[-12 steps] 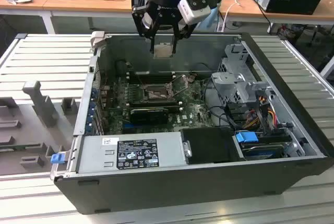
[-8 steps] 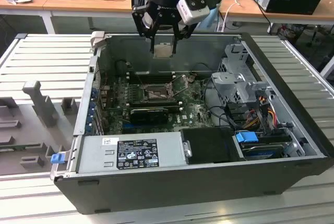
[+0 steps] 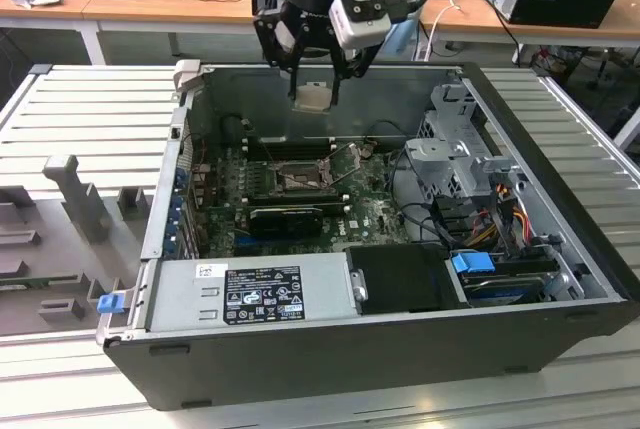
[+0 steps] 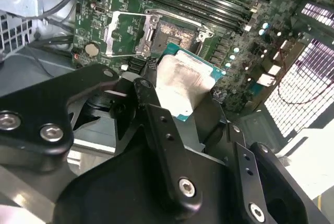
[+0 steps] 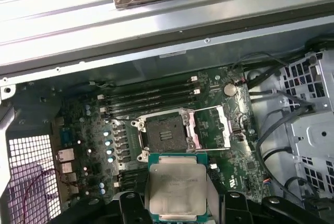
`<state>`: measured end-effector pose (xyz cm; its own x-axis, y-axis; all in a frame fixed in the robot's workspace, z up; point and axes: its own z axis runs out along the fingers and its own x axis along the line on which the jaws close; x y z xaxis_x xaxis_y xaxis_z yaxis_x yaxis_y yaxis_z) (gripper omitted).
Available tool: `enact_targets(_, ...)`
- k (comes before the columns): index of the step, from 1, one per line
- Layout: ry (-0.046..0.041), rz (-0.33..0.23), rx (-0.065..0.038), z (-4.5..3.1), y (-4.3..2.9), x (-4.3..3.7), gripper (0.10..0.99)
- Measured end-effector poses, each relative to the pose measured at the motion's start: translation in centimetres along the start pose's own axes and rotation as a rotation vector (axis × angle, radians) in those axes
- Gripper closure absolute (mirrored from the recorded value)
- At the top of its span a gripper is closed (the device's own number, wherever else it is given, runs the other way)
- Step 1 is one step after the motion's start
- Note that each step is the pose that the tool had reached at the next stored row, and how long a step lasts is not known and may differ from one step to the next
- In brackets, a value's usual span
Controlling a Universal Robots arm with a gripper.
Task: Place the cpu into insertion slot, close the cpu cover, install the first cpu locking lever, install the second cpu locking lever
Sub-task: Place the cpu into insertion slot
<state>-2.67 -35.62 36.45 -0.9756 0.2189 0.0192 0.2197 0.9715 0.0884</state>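
Observation:
My gripper hangs over the back wall of the open computer case, shut on the cpu. The cpu is a flat square chip with a silvery top, held level by two opposite edges between the black fingers. It is well above the motherboard. The insertion slot lies bare below it, a square socket with a dark pin field. The cpu cover is swung open and stands up at a slant beside the slot. Both wrist views show the cpu, the slot and the cover.
Long memory slots run beside the socket, and a black expansion card lies on its near side. A power supply fills the case's front. A drive cage and cables crowd the exterior view's right. Grey fixtures stand outside.

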Motion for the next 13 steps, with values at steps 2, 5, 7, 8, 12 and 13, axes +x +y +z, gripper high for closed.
enact_targets(2,-0.0061,0.061,0.002,0.04,0.00,0.00,0.557)
enact_targets(5,-0.0118,0.118,0.003,0.09,-0.01,0.00,0.557)
enact_targets(7,-0.0178,0.177,0.005,0.15,-0.01,-0.01,0.557)
enact_targets(8,-0.0197,0.196,0.006,0.17,-0.01,-0.01,0.557)
enact_targets(12,-0.0250,0.256,0.006,0.25,-0.02,-0.01,0.557)
enact_targets(13,-0.0271,0.280,0.006,0.28,-0.02,-0.01,0.557)
